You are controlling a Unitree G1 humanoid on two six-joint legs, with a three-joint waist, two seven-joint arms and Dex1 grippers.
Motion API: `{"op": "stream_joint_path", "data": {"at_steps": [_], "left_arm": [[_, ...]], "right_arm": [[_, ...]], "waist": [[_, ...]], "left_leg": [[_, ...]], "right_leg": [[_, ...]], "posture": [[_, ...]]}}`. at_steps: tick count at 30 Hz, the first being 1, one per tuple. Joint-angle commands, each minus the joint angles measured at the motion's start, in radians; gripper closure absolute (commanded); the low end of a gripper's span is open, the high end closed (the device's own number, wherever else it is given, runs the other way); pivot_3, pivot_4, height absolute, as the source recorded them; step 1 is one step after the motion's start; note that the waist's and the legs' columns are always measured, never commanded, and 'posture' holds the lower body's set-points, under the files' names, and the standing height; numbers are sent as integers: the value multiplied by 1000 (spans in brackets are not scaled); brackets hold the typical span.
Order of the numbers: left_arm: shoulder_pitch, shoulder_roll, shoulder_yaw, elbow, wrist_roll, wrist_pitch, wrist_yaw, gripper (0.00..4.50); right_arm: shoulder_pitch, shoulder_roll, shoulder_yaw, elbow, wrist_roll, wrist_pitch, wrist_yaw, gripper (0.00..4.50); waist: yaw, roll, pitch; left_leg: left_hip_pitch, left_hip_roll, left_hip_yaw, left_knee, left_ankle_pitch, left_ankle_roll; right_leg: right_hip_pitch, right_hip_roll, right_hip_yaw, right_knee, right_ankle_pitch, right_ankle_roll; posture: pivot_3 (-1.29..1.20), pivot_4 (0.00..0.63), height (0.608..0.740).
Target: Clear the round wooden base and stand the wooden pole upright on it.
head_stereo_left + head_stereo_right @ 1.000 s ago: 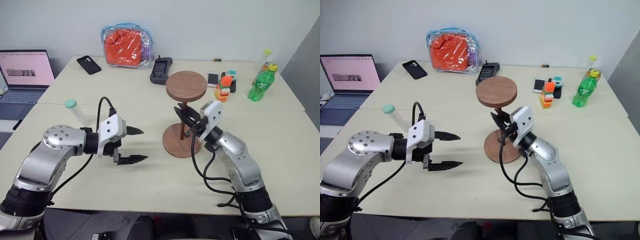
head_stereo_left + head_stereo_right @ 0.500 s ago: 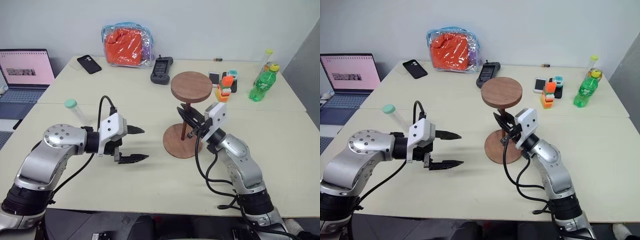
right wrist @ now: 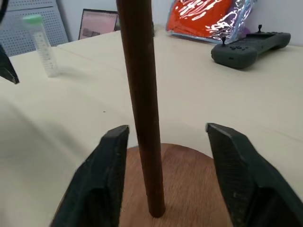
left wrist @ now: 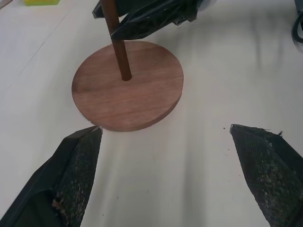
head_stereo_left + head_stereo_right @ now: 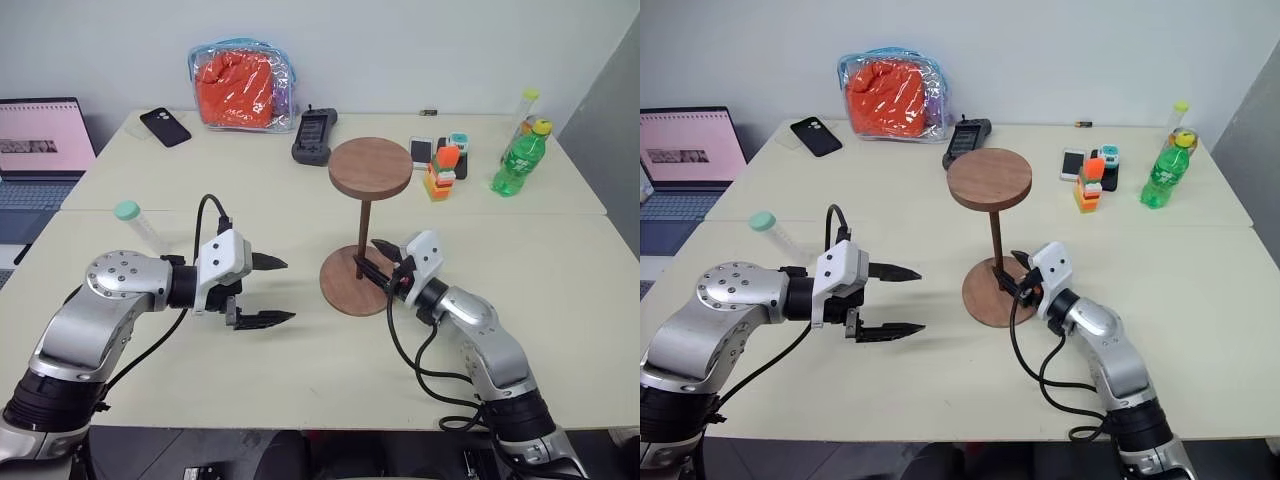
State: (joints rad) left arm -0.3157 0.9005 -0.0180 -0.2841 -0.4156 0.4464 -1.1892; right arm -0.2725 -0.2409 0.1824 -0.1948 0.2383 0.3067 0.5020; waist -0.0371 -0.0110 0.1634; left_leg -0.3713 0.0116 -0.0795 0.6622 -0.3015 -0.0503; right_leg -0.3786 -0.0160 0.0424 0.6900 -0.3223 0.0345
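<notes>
- Wooden pole (image 5: 366,236) stands upright in the centre hole of the round wooden base (image 5: 340,293), disc end up, right in front of my right tool (image 5: 381,263).
- Right tool: fingers spread, one on each side of the shaft low down. Wrist view shows clear gaps both sides, so not pinching it.
- Left tool (image 5: 273,291): spread wide, holding nothing, hovering off the table (image 5: 300,370). Base sits just ahead of its tips.
- Handling, my read: pole is stiff hardwood, light, but top-heavy with that disc up high. Thin shaft in a small hole, so a side knock would likely tip it.
- Shaft looks smooth and round; could roll or slip in a two-finger pinch. If I regrip, take it low, near the base, square across the shaft.
- Base is thin and flat, hard to get fingers under. Better to press it from above or pinch the rim.
- Nothing else sits on the base.
- Risk: snagging the shaft when I back the right tool out. Should pull straight back.
</notes>
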Motion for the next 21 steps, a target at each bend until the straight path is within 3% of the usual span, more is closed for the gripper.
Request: {"op": "stream_joint_path", "data": {"at_steps": [1,4,8,14,21], "left_arm": [[-21,-5,6,-18,-3,-11,6,0],[-37,-13,18,-21,-23,2,8,0],[-61,-23,40,-30,-56,32,21,0],[-91,17,71,-34,-69,92,43,0],[-99,33,101,15,-81,73,26,0]], "right_arm": [[16,-28,15,-62,3,14,37,792],[27,-74,25,-93,-8,29,68,17],[58,-155,4,-166,10,70,113,17],[144,-356,-138,-346,152,140,255,17],[260,-591,-434,-444,337,214,425,17]], "waist": [[2,0,0],[3,0,0],[8,0,0],[7,0,1],[8,-1,3]], "left_leg": [[0,0,0,0,0,0],[-1,0,0,0,0,0],[-3,-1,-1,1,0,0],[-5,-1,-1,2,0,0],[-5,-1,-1,2,0,0]], "right_leg": [[0,0,0,0,0,0],[0,0,0,0,0,0],[0,0,-1,-1,0,0],[-1,0,-1,-2,0,0],[0,0,-2,-2,0,0]], "posture": [[0,150,740],[0,150,740],[0,150,740],[0,150,740],[0,150,740]]}}
